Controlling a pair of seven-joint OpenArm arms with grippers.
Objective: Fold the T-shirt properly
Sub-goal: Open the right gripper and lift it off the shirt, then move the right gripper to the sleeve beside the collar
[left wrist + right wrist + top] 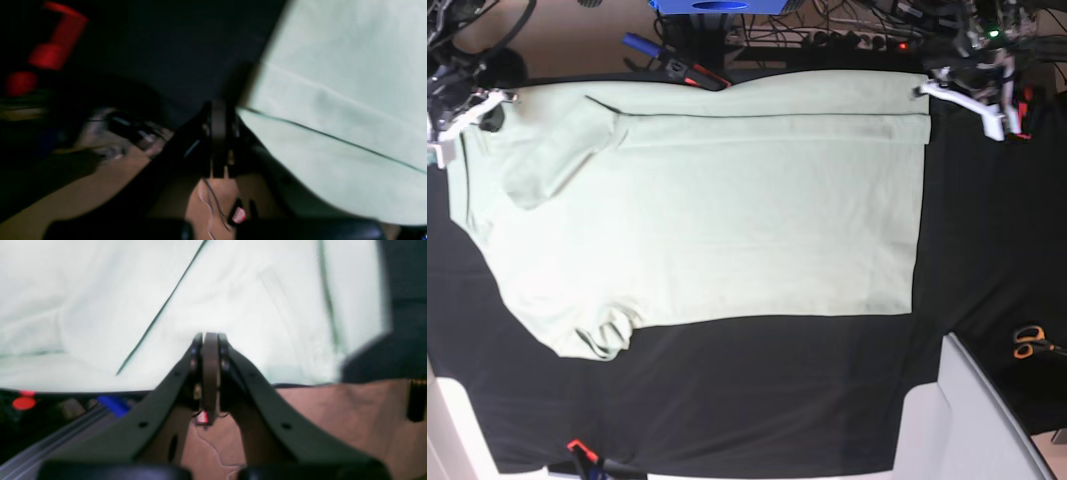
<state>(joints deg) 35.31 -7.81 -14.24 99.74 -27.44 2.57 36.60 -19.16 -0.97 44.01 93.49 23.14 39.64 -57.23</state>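
Observation:
The pale mint-green T-shirt (727,220) lies flat on the black table cover, sleeves toward the left. A strip along its far edge is folded over, ending in a dark line (767,115). My left gripper (218,106) is shut beside the shirt's far right corner (922,92). Its tips sit against the black cover, right next to the cloth edge (247,110). My right gripper (210,336) is shut too, with the T-shirt (100,306) filling the view beyond its tips. It sits at the far left end (497,100). I see no cloth between either pair of pads.
Orange-handled scissors (1027,342) lie on the black cover at the right. A pale grey panel (977,420) juts in at the near right corner. A red clamp (577,447) grips the near edge. Cables and a power strip (857,40) run behind the table.

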